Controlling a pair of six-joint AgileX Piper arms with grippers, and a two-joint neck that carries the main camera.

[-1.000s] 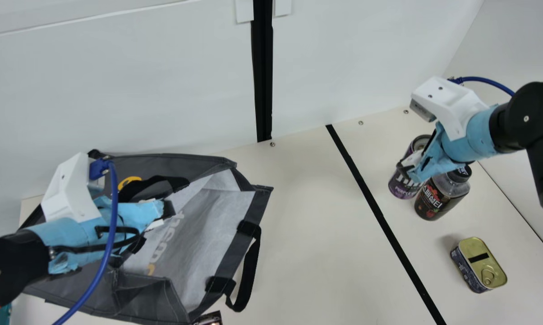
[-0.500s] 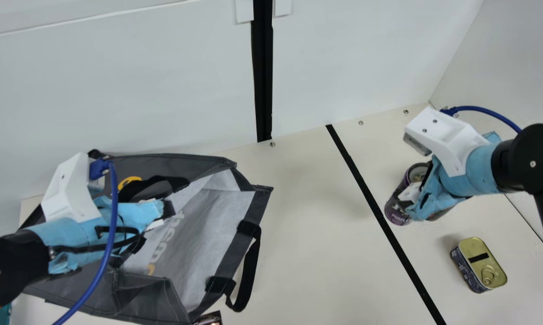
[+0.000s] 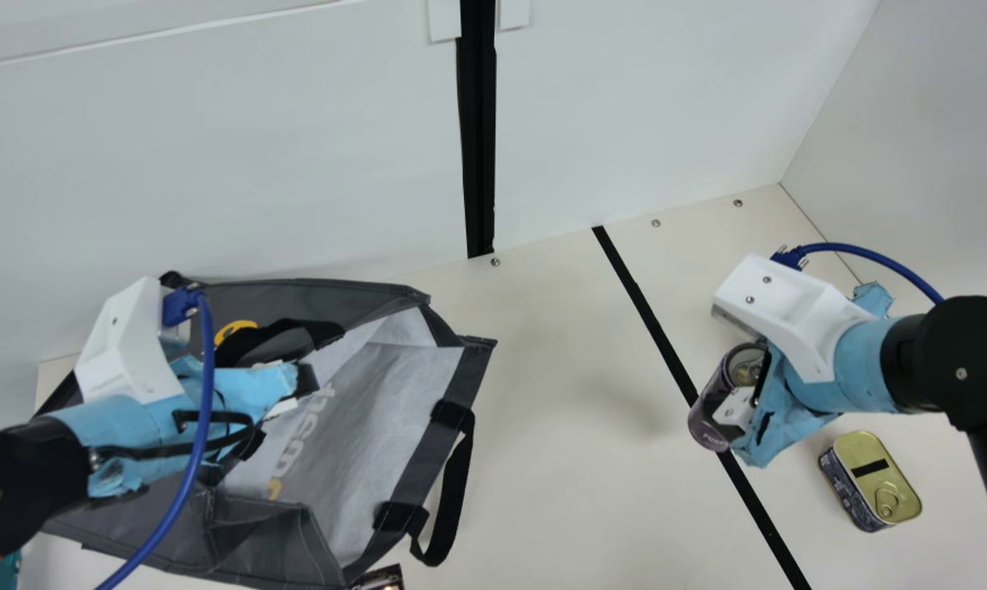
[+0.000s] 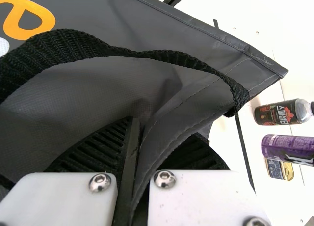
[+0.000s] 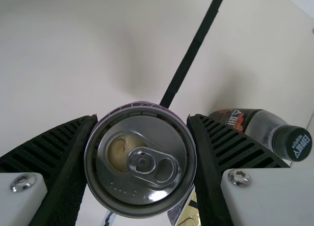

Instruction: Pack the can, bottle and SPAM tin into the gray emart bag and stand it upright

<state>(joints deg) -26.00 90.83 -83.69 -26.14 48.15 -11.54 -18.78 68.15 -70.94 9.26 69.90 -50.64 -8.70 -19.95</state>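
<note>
The left end effector (image 3: 301, 392) is pinching the bag (image 3: 370, 442), fingers nearly closed on its fabric; its arm is covering part of the bag. The right one (image 3: 749, 401) is gripping the can (image 3: 709, 419), fingers parted to the can's width, and is partly masking the bottle (image 5: 265, 127). The tin (image 3: 872, 475) is resting on the cream surface (image 3: 559, 426); white walls (image 3: 215, 164) are rising behind.

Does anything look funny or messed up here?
Yes, the gray bag looks slumped on its side, its mouth gaping sideways, instead of standing up. The blue wrap on the right arm looks ragged, too. I see no spills.
</note>
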